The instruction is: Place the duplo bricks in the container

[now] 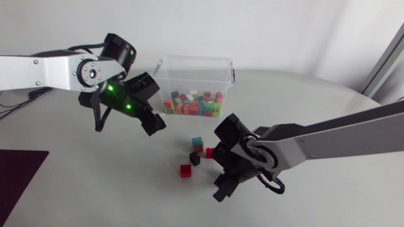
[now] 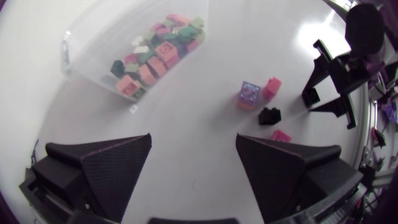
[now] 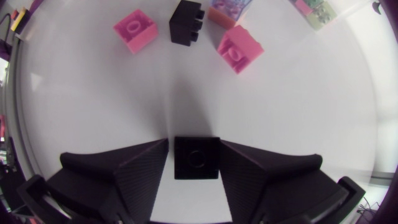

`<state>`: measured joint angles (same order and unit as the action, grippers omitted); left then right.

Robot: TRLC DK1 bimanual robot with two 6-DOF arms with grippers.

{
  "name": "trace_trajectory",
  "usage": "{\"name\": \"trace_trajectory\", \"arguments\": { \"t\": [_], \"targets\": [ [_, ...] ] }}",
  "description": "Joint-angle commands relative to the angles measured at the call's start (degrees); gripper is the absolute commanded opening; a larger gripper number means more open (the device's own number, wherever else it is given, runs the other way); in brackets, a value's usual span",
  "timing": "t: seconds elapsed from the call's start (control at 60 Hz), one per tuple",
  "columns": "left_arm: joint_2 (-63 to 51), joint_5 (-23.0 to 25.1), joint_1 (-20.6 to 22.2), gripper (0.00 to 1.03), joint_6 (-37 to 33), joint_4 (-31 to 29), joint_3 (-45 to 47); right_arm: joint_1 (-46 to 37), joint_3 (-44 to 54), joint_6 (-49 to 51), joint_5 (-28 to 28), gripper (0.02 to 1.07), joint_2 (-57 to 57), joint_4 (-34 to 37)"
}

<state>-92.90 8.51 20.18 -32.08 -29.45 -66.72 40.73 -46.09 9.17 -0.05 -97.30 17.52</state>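
A pale grey table [image 1: 328,107] carries a clear container [image 1: 192,58] toward its far side, and mixed bricks [image 1: 192,104] cover the container's floor. A dark mat [image 1: 19,183] lies well apart from the container, at the table's near left corner. In front of the container, a little way out on the bare table, sits a small cluster. It holds a translucent blue brick [image 1: 197,141] stacked on an orange brick [image 2: 245,104], a loose black brick [image 1: 195,158], and a red brick [image 1: 209,152] just beside the blue one. A second red brick [image 1: 185,170] lies farthest from the container.

The left arm [image 1: 44,71] comes in from the left and bends down, its wrist hanging above the table just off the container's front left corner. The left jaws stand wide apart with only bare table between them, and they touch nothing.

The right arm [image 1: 328,139] reaches in from the right. Its wrist tilts down past the cluster, on the side away from the container. The right jaws are closed in on a held black brick [image 3: 196,157], hollow underside up, with one finger pressed against each side. Whether that brick rests on the table I cannot tell.
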Motion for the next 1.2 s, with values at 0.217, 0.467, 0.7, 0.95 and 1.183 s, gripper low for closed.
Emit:
{"name": "trace_trajectory", "arguments": {
  "t": [0.217, 0.467, 0.7, 0.95, 1.183],
  "targets": [
    [0.8, 4.5, 6.1, 0.91, -8.8, 1.5, 11.6, -3.9, -0.2, -0.9, -1.8, 0.37, 9.3, 4.6],
    [-3.2, 9.4, 8.3, 0.92, -12.0, 2.6, 12.4, -5.8, -2.8, -0.7, -4.4, 0.37, 14.5, 6.3],
    [-10.6, 9.8, 10.3, 0.92, -14.1, 6.2, 10.9, -7.2, -5.2, -0.3, -6.6, 0.37, 17.8, 7.8],
    [-14.5, 9.8, 12.2, 0.91, -14.2, 10.2, 9.1, -9.4, -6.6, 1.0, -7.8, 0.37, 18.1, 8.6],
    [-16.3, 9.8, 11.7, 0.28, -14.2, 10.1, 7.5, -10.5, -10.2, 0.8, -8.6, 0.37, 17.7, 7.7]
  ]
}}
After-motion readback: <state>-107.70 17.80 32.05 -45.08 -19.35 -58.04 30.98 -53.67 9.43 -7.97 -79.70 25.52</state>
